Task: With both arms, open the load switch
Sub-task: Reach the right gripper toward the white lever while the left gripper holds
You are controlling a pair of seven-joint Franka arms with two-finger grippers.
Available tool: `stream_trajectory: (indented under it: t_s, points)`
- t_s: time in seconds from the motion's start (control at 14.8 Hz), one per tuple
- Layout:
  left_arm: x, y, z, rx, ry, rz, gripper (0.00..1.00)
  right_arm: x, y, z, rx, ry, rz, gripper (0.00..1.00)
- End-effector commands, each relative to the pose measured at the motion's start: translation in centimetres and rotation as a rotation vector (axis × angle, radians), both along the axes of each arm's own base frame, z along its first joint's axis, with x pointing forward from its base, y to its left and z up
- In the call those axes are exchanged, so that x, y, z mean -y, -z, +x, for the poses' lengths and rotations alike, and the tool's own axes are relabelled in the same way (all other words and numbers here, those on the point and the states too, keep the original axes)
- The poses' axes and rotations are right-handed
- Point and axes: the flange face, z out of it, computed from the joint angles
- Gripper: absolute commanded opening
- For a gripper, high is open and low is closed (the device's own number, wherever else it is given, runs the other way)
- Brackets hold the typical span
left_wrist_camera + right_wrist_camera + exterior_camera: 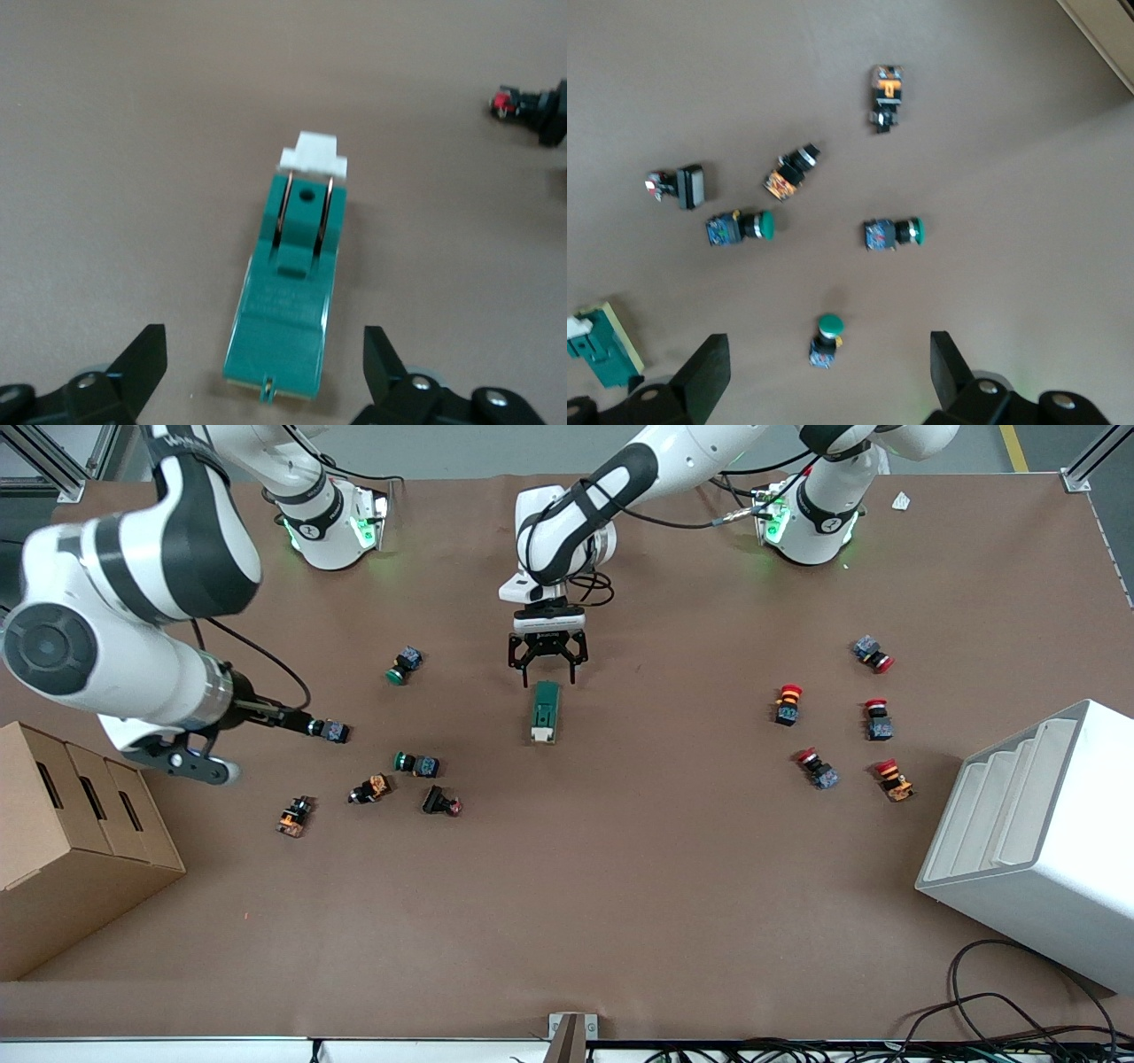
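Note:
The load switch [546,710] [292,283] is a dark-green block lying flat mid-table, its white lever end [310,155] pointing toward the front camera. My left gripper [547,666] [263,354] hangs open over the switch's green end, one finger on each side, touching nothing. My right gripper [294,721] [827,354] is open and empty, high over the push buttons toward the right arm's end. In the right wrist view the switch [602,354] shows at the frame's edge.
Green-capped buttons [407,664] [416,763] [332,731], orange-bodied ones [370,788] [294,815] and a black one [440,802] lie beside the switch. Several red-capped buttons [788,704] lie toward the left arm's end. A cardboard box [71,841] and a white stepped bin [1036,841] stand at the table's ends.

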Motion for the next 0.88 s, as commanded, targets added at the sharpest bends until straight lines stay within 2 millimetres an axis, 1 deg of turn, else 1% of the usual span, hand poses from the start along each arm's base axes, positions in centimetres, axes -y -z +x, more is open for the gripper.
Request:
stream_trajectory:
  t_s: [0.0,0.14,0.2,0.27,0.34,0.41,0.47,0.61,0.81]
  points:
    - [0.5,1.2,-1.0,0.064,0.057,0.023,0.97,-1.1,1.5,0.8,-0.006,0.044,-0.005,1.0]
    - [0.2,2.5,-0.9,0.102,0.1,0.05,0.97,-3.8,2.8,0.5,-0.024,0.134,-0.001,1.0]
    - [0.1,2.8,-0.8,0.112,0.101,0.057,0.97,-4.9,3.5,0.6,-0.018,0.192,-0.011,1.0]
    - [0.0,2.9,-0.9,0.121,0.105,0.065,0.97,-6.7,4.4,0.4,-0.011,0.239,-0.026,1.0]
    - [0.0,3.2,-1.0,0.133,0.104,0.075,0.97,-8.8,5.4,0.0,-0.012,0.287,-0.049,1.0]
    - [0.0,3.2,-1.0,0.14,0.104,0.076,0.97,-10.4,6.8,-0.1,-0.011,0.353,-0.071,1.0]
    - [0.0,3.2,-1.0,0.143,0.104,0.078,0.97,-12.1,7.7,-0.4,-0.003,0.407,-0.089,1.0]
    - [-0.1,3.1,-0.8,0.151,0.096,0.08,0.97,-15.6,10.1,-1.3,-0.007,0.512,-0.137,1.0]
    - [0.1,3.0,-0.7,0.167,0.106,0.068,0.97,-19.6,13.8,-2.1,0.026,0.753,-0.202,1.0]
